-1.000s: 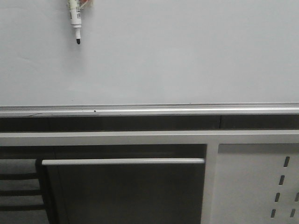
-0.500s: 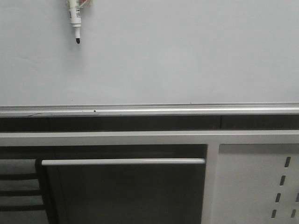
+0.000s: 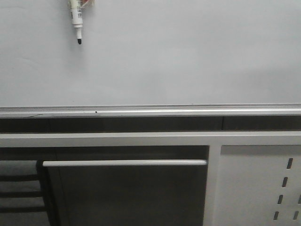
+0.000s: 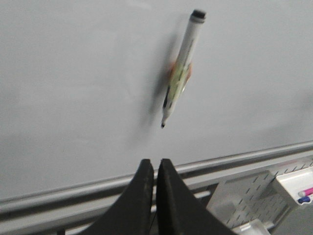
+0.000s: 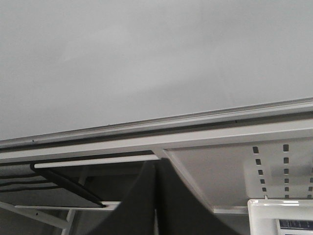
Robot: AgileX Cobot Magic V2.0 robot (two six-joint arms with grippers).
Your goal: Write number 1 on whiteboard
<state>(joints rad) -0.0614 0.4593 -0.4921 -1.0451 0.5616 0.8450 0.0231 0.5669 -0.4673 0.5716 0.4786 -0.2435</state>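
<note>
Nothing has shifted in the last second: your marker [image 3: 76, 21] hangs tip-down at the whiteboard [image 3: 188, 56], upper left, no number 1 drawn. Both arms' fingers [image 4: 155, 196] sit clenched, empty.

1 whiteboard [image 3: 188, 56] with 1 silver rail [image 3: 188, 112]. 1 marker [image 3: 75, 21] on the whiteboard. 2 grippers: 1 left gripper [image 4: 155, 171] and 1 right gripper [image 5: 155, 171]. 1 perforated cabinet panel [image 3: 244, 183]. 1 small white tray [image 4: 296, 181].
</note>
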